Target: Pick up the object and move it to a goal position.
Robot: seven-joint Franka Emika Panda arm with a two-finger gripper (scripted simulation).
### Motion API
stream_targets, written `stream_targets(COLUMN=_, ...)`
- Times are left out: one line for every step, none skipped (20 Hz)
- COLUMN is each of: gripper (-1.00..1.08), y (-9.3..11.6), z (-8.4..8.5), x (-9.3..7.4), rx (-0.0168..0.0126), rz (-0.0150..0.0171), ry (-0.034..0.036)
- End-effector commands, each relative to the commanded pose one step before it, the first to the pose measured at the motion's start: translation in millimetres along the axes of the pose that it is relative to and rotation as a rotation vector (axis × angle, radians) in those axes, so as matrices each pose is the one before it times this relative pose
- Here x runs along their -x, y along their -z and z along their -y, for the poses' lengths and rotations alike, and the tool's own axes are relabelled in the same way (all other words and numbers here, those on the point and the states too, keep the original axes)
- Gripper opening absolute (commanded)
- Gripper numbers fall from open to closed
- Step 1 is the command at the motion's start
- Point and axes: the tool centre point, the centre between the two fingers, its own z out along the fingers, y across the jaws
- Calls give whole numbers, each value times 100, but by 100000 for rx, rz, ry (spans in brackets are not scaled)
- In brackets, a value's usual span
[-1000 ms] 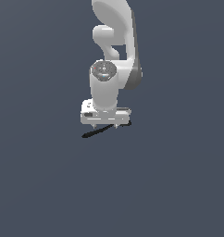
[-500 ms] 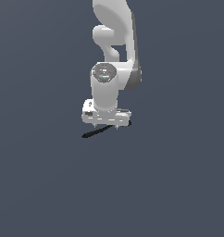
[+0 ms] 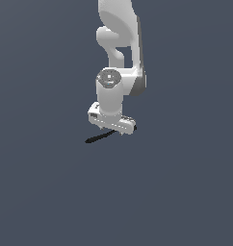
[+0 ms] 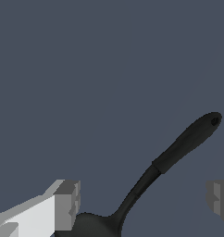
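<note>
The object is a thin black utensil (image 3: 97, 138) lying on the flat dark grey floor, with its handle sticking out to the exterior view's left from under the hand. My gripper (image 3: 111, 130) hangs just above it, pointing down. In the wrist view the utensil (image 4: 183, 141) lies between the two fingers: its slim handle with a hole at the tip runs away from the hand, and its wider head sits close to one grey finger (image 4: 67, 203). The other finger (image 4: 219, 198) is far off at the picture's edge. My gripper (image 4: 144, 203) is open and holds nothing.
The white arm (image 3: 119, 43) rises behind the hand. Only the plain dark grey floor (image 3: 186, 192) shows around it, with no other objects or edges in view.
The hand has come down slightly toward the utensil. The utensil has not moved.
</note>
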Motion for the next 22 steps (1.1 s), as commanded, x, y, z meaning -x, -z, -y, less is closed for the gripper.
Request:
stream_targets(gripper=100, y=-614, z=-59, x=487, rx=-447, rz=-158, ry=-7440)
stream_targets(gripper=100, y=-239, z=-47, x=192, rx=-165, rz=-60, ry=-2950)
stream_targets(gripper=100, y=-236, z=-57, x=191, rx=-160, rz=-60, ry=-2955)
stream_targets(gripper=100, y=-233, z=-67, x=190, rx=-154, rz=-61, ry=-2960)
stream_targets(gripper=100, y=-231, z=-77, x=188, rx=-149, rz=-62, ry=-2965)
stream_targets(gripper=100, y=-228, z=-87, x=186, rx=-144, rz=-63, ry=-2971)
stream_targets(gripper=100, y=-225, z=-97, x=183, rx=-138, rz=-65, ry=-2977)
stream_targets(gripper=100, y=-223, z=-106, x=180, rx=-133, rz=-67, ry=-2981)
stream_targets(gripper=100, y=-220, z=-116, x=177, rx=-129, rz=-70, ry=-2986)
stream_targets(gripper=100, y=-217, z=-125, x=173, rx=-124, rz=-73, ry=-2991)
stream_targets(gripper=100, y=-214, z=-134, x=169, rx=-120, rz=-76, ry=-2995)
stream_targets(gripper=100, y=-211, z=-144, x=164, rx=-116, rz=-80, ry=-3000)
stream_targets(gripper=100, y=-208, z=-152, x=159, rx=-112, rz=-84, ry=-3004)
stream_targets(gripper=100, y=-204, z=-159, x=152, rx=-107, rz=-87, ry=-2980)
stream_targets(gripper=100, y=-191, z=-160, x=139, rx=-99, rz=-87, ry=-2843)
stream_targets(gripper=100, y=-178, z=-158, x=127, rx=-91, rz=-86, ry=-2693)
stream_targets(gripper=100, y=-166, z=-155, x=115, rx=-84, rz=-85, ry=-2541)
stream_targets(gripper=100, y=-154, z=-151, x=103, rx=-77, rz=-83, ry=-2390)
stream_targets(gripper=100, y=-142, z=-145, x=92, rx=-71, rz=-81, ry=-2238)
stream_targets(gripper=100, y=-131, z=-139, x=82, rx=-65, rz=-78, ry=-2085)
stream_targets(gripper=100, y=-120, z=-132, x=73, rx=-60, rz=-74, ry=-1932)
stream_targets(gripper=100, y=-109, z=-124, x=64, rx=-54, rz=-71, ry=-1778)
